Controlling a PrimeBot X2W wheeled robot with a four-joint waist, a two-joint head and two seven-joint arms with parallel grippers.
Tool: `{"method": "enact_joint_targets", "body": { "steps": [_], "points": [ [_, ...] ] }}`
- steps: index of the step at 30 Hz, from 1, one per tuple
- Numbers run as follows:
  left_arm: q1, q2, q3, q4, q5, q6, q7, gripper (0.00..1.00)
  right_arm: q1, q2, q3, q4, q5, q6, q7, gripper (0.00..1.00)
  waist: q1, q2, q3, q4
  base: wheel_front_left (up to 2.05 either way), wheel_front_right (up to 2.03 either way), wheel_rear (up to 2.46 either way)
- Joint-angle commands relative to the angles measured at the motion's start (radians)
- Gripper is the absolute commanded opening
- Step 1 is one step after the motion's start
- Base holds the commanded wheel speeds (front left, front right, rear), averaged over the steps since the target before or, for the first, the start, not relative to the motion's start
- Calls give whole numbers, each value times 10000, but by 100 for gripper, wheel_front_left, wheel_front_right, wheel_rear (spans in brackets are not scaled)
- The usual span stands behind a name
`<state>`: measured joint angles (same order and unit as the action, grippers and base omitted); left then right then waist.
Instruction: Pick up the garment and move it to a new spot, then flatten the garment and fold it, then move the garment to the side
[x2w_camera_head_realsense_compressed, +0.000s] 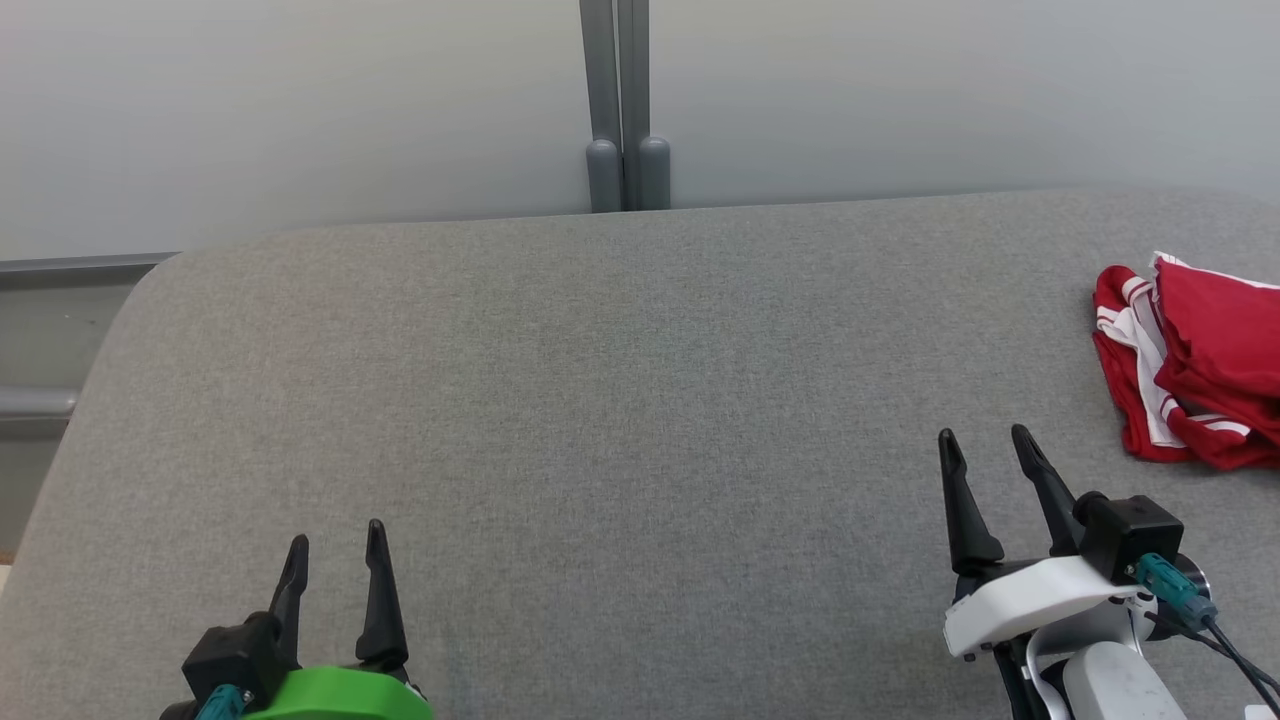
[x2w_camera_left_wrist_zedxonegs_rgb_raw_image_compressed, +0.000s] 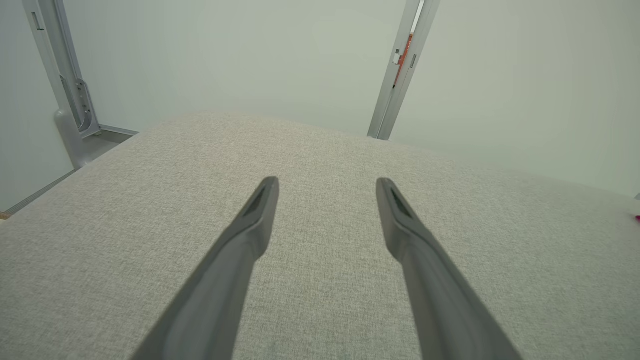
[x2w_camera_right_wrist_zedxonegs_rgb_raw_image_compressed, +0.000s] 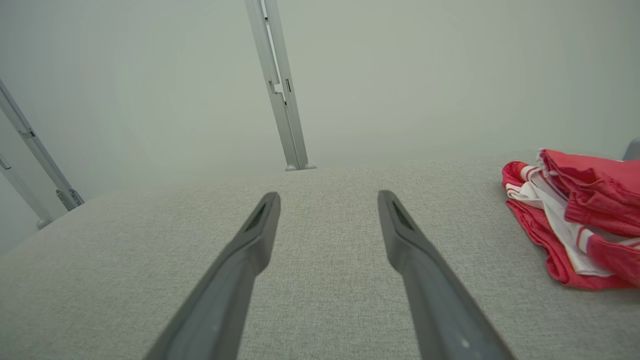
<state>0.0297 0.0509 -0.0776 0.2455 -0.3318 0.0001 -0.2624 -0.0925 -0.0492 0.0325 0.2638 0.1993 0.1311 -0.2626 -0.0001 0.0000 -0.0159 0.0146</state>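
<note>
- Left gripper (x2w_camera_head_realsense_compressed: 336, 533) sits over the near edge of the gray padded surface (x2w_camera_head_realsense_compressed: 620, 400), toward its left corner. Its two dark fingers are spread apart with nothing between them, and a green housing (x2w_camera_head_realsense_compressed: 340, 695) caps the wrist behind them.
- Right gripper (x2w_camera_head_realsense_compressed: 983, 433) is over the same near edge, toward the surface's right side, and reaches a little farther in than the left one. Its fingers are also spread wide and empty. They rise from a white housing (x2w_camera_head_realsense_compressed: 1030, 595) that carries a black camera block (x2w_camera_head_realsense_compressed: 1130, 530) with a teal plug (x2w_camera_head_realsense_compressed: 1172, 585).
- In both wrist views the parted fingers frame plain gray weave in the surface's near half.
- A red garment (x2w_camera_head_realsense_compressed: 1200, 360) with white stripes lies folded on the surface at its right edge, roughly midway between the near and far edges. It is beyond the right gripper and to its right, and clear of the fingertips. The edge of the head view cuts off part of it.
- The surface's far left corner is rounded.
- A twin gray post (x2w_camera_head_realsense_compressed: 625, 100) stands upright just behind the middle of the surface's far edge, against a pale wall (x2w_camera_head_realsense_compressed: 300, 100).
- Gray rails (x2w_camera_head_realsense_compressed: 60, 268) run low along that wall, beyond the surface's left edge.
</note>
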Motion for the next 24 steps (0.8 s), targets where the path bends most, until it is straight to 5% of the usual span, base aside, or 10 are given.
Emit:
{"method": "enact_joint_targets", "body": {
  "steps": [1, 4, 5, 24],
  "points": [
    [-131, 5, -23, 24, 71, 0, -27, 100, 87, -29, 8, 23, -25, -8, -26, 100, 1, 0, -2, 4, 0, 0, 0],
    [-183, 4, -77, -8, 94, -49, -27, 100, 76, -27, 64, -1, -53, -8, -26, 100, 1, 0, -2, 16, 0, 0, 0],
    [30, -10, -106, 98, 72, -12, 13, 0, 39, 19, 70, 108, -11, 0, 6, 0, 1, 0, -3, 13, 0, 0, 0],
    [-172, -22, 310, 292, -2644, -288, 855, 0, 123, 39, -258, 240, 2977, -1, 812, 0, 1, 0, 22, -9, 0, 0, 0]
  ]
}}
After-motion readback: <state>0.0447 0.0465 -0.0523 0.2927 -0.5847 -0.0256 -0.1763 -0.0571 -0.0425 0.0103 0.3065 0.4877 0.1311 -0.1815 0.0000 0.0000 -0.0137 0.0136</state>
